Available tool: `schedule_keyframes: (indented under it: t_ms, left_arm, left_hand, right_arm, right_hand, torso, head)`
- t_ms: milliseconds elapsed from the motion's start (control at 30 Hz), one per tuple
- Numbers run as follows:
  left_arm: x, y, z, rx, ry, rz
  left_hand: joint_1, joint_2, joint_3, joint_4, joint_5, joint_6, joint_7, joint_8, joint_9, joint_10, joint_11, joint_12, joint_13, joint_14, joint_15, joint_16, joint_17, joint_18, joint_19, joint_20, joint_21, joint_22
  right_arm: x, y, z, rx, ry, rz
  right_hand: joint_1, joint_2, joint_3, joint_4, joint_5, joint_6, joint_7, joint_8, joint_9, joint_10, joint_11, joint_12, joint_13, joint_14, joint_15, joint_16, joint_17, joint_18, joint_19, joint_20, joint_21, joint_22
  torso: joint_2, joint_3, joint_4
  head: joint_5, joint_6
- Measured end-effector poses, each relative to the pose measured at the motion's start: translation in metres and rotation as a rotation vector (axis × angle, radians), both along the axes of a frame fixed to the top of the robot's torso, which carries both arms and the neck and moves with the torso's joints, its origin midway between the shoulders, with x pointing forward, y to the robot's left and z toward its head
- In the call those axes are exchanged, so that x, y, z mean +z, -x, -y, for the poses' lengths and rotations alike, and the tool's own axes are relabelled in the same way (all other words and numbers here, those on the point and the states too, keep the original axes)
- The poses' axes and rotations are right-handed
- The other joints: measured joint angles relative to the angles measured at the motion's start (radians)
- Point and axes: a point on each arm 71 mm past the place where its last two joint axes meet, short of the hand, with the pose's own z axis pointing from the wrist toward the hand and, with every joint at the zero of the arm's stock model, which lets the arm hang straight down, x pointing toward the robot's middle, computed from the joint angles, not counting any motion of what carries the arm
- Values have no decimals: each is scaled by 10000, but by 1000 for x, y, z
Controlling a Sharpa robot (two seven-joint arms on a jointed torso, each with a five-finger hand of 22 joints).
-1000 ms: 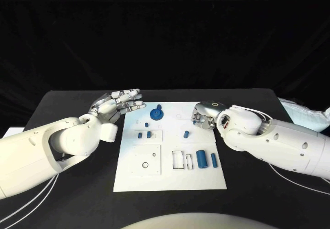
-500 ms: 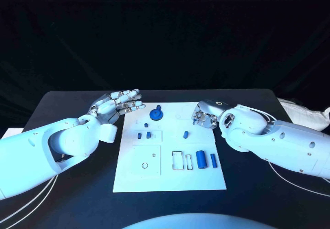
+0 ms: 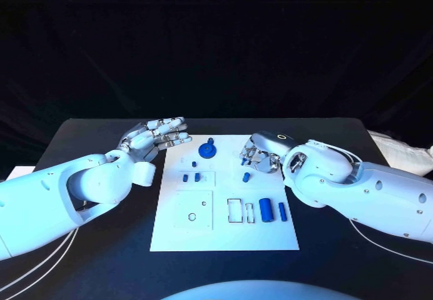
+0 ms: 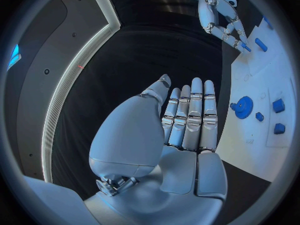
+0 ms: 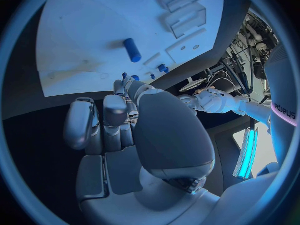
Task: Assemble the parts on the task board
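Head view: the task board (image 3: 226,231) lies mid-bench with blue parts (image 3: 265,209) on it. The left robot hand (image 3: 155,134) hovers empty, fingers spread, beside the board's far corner. The right robot hand (image 3: 259,154) curls above a small peg (image 3: 246,177).

Left wrist view: flat, open palm (image 4: 187,120).

Right wrist view: fingers (image 5: 115,110) curled, a small blue peg held at the fingertips.

Robot lab, black-draped backdrop, black table (image 3: 90,134), white task board (image 3: 226,234)
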Motion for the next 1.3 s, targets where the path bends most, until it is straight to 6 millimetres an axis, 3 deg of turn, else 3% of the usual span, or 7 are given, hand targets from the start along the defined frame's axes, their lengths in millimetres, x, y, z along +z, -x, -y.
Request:
schedule_keyframes:
  t_ms: [233,500,1000,1300]
  left_arm:
    - [-1,0,1,-10,8,-2]
    - [-1,0,3,-41,22,4]
    - [-1,0,8,-131,41,30]
    - [-1,1,8,-130,24,57]
  left_hand:
    - [1,1,0,0,0,-35,35,0,0,0,0,0,0,33,33,0,0,1,0,0,0,-14]
    - [1,1,0,0,-1,-35,35,0,1,0,0,0,1,33,33,0,1,0,-1,0,0,-13]
    - [1,1,0,0,39,-35,35,0,1,0,0,0,1,68,-1,0,1,0,-1,0,0,-32]
    - [1,2,0,0,39,-35,35,0,2,0,0,0,1,68,-1,0,2,0,-1,0,0,-40]
  right_arm:
    - [4,17,-39,978,-600,-32]
    - [-10,29,-68,1646,-853,-384]
    - [-45,39,-89,2122,-555,-1108]
    - [-51,42,-95,2299,-422,-1270]
  right_hand:
    - [-42,42,40,9,-16,-13,12,-19,-4,0,0,-39,0,21,52,-1,33,-1,0,0,0,6]
    - [-54,53,81,-32,-32,-16,13,-56,-1,-1,0,-39,0,21,51,38,43,-1,0,0,0,19]
    - [-53,53,92,-44,-37,-49,12,-29,-2,-1,1,-77,0,22,51,38,58,-1,-1,0,0,17]
    - [-105,0,106,-59,-37,-15,51,-31,-8,33,36,-85,0,22,51,95,95,-1,2,3,-1,24]
  torso:
    - [8,-17,0]
    - [15,-17,-1]
    - [17,-11,-13]
    - [16,-6,-17]
  head:
    - [299,-37]
    - [568,-119]
    - [865,-291]
    - [989,-359]
